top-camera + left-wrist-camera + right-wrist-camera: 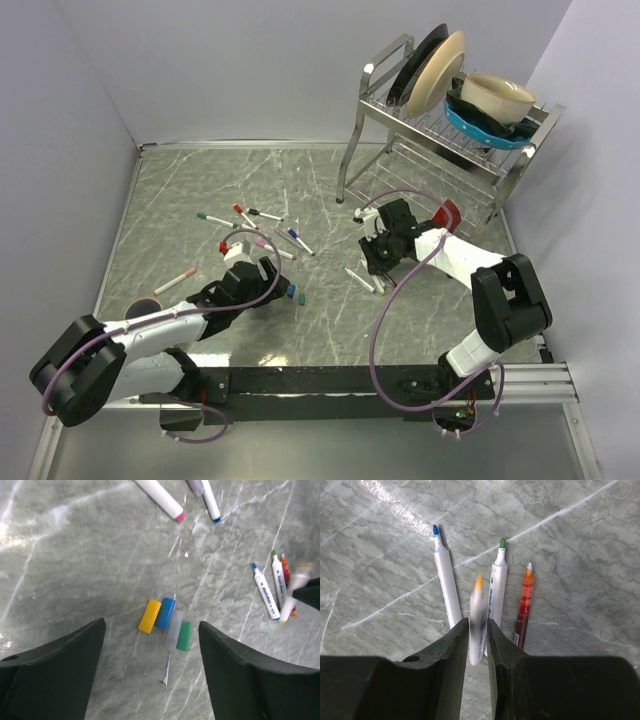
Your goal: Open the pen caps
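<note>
Loose pen caps lie side by side on the marble table: yellow (149, 616), blue (165, 612), clear (174, 628) and green (184, 636); from above they show as a small cluster (293, 292). My left gripper (151, 625) hangs open just above them, (268, 272). My right gripper (477, 625) has its jaws about a pen's width apart, with a blurred yellow-tipped pen (478, 605) loose between them. Under it lie uncapped pens: blue-tipped (445, 580), green-tipped (497, 587) and orange (524, 605). Several capped pens (250, 225) are scattered further back on the left.
A metal dish rack (440, 130) with plates and bowls stands at the back right. A red object (449, 215) lies beside the right arm. A dark round thing (143, 308) sits at the table's left edge. Walls close the left, back and right sides.
</note>
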Motion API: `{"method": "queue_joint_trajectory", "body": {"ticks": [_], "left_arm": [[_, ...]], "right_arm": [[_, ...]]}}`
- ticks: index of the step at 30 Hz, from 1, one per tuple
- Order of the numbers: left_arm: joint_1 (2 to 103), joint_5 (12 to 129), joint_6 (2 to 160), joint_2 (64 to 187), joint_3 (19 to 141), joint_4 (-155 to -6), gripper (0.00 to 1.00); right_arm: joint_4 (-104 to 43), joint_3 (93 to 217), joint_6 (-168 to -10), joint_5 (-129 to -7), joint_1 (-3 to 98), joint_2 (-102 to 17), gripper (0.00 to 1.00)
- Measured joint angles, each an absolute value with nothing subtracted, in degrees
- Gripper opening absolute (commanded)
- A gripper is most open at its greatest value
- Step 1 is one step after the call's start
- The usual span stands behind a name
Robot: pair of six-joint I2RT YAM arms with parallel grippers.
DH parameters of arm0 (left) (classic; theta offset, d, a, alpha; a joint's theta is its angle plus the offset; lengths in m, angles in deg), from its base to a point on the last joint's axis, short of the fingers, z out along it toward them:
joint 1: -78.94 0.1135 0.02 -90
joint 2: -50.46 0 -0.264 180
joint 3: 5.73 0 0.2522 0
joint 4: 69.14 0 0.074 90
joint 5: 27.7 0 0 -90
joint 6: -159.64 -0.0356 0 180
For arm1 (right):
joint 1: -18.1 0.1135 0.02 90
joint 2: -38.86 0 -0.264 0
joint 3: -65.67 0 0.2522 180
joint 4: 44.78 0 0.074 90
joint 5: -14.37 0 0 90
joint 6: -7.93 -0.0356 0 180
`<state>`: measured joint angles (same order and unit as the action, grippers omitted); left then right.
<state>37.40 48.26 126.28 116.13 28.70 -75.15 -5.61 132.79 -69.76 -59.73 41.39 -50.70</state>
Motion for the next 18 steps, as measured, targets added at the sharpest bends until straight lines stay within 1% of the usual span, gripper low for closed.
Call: {"method": "queue_joint_trajectory", "body": {"ticks": [8,12,15,18], "left_arm": [[40.61,48.87,126.41,116.17,30.38,-75.50,0.86],[42.01,49.77,127.42,118.45,32.98,-75.61,0.86],[43.02,50.18,129.08,121.62,36.17,-77.10,0.80],[43.67,49.02,132.01,126.27,41.53,-81.91,0.69]], "right_arm": [[-4.98,132.79,-69.34,-59.49,41.41,-50.70,0.31],[-3.97,133.10,-68.45,-58.75,41.41,-50.51,0.35],[-2.40,133.76,-66.79,-57.07,41.41,-49.19,0.36],[-1.65,134.02,-65.23,-54.97,41.48,-46.75,0.37]]}}
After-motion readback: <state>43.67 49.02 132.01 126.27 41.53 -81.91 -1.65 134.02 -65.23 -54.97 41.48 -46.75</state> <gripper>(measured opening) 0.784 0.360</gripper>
